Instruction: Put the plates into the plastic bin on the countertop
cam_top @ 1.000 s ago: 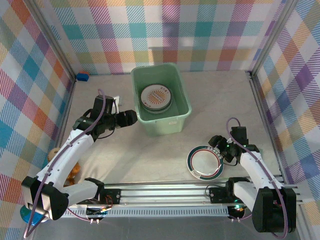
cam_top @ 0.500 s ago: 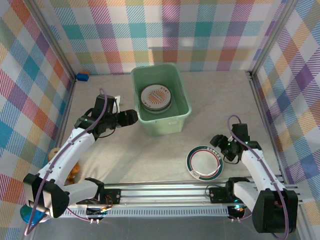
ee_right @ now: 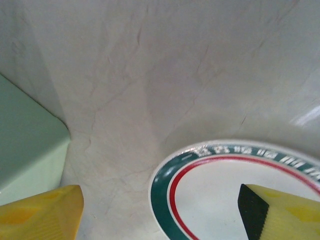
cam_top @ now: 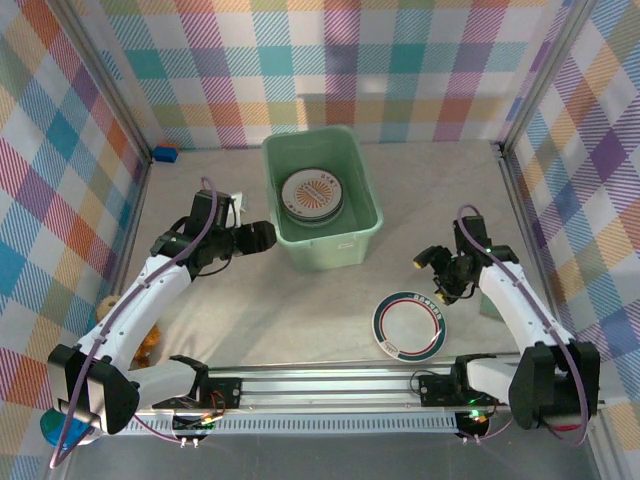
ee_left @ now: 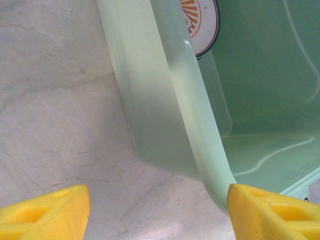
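A green-and-red-rimmed plate (cam_top: 410,325) is lying flat on the countertop (cam_top: 430,200) at about five o'clock. The right gripper (cam_top: 433,273) is hovering at its one o'clock, jaws gaping wide, gripping nothing. The left gripper (cam_top: 262,235) is sitting at eight o'clock of the plastic bin (cam_top: 322,245), jaws spread wide and empty, close by its rim. Orange-patterned plates (cam_top: 312,194) are resting inside the bin, toward twelve o'clock.

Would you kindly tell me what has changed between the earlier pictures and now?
The right gripper, open and empty, moved off the green-and-red-rimmed plate's far edge toward the back of the countertop. That plate, the plates in the plastic bin and the left gripper, open by the bin's left wall, stayed put.
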Robot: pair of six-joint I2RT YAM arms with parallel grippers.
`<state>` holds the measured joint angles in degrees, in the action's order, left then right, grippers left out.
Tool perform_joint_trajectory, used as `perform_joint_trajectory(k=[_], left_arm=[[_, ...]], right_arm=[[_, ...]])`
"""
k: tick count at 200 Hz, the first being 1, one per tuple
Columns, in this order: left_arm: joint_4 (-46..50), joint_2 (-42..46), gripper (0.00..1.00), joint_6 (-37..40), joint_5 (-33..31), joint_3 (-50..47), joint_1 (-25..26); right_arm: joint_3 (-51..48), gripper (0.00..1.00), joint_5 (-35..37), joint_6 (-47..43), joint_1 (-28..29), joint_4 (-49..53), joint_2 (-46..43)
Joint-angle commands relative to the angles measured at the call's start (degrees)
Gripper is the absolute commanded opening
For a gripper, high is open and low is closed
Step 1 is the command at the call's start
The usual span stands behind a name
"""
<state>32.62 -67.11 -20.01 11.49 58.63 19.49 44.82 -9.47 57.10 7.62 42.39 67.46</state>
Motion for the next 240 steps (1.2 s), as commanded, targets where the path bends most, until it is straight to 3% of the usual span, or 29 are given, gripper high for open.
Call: perform_joint_trajectory(k=[1, 69, 157, 240], left_arm=[[-0.81, 0.81, 0.72, 1.11, 0.35, -0.82, -0.75], [0.68, 1.87, 0.72, 1.55, 0.73, -0.76, -2.07], [2.71, 3.38, 0.72, 0.65, -0.52, -0.76, -2.26], [4.56, 3.74, 0.72, -0.27, -1.38, 0.45, -2.26]], right_arm=[[1.95, 0.85, 1.46, 6.42, 4.07, 0.84, 2.49], [1.33, 0.91, 5.23, 9.07, 9.9, -5.9, 12.7], [1.08, 0.94, 10.37, 10.2, 10.6, -19.44, 19.54], [9.2, 0.95, 13.55, 6.94, 10.62, -25.68, 26.29]])
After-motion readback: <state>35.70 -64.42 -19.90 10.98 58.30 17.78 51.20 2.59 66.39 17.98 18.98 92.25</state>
